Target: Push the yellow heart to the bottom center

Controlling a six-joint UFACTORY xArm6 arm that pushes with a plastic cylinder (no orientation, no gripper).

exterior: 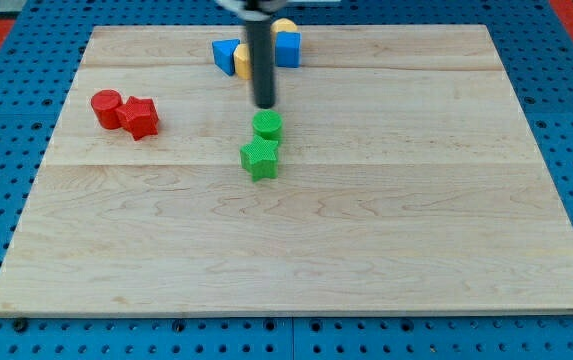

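Note:
My tip (265, 104) is moving low over the board, just above the green cylinder (267, 126), with a small gap between them. The rod rises to the view's top and covers part of the block cluster there. In that cluster two yellow pieces show: one (242, 61) left of the rod, next to the blue triangle-like block (226, 52), and one (284, 27) right of the rod, above the blue cube (287, 48). I cannot tell which yellow piece is the heart. A green star (259, 158) lies just below the green cylinder.
A red cylinder (106, 107) and a red star-like block (140, 117) sit together at the view's left. The wooden board (366, 250) lies on a blue pegboard surface.

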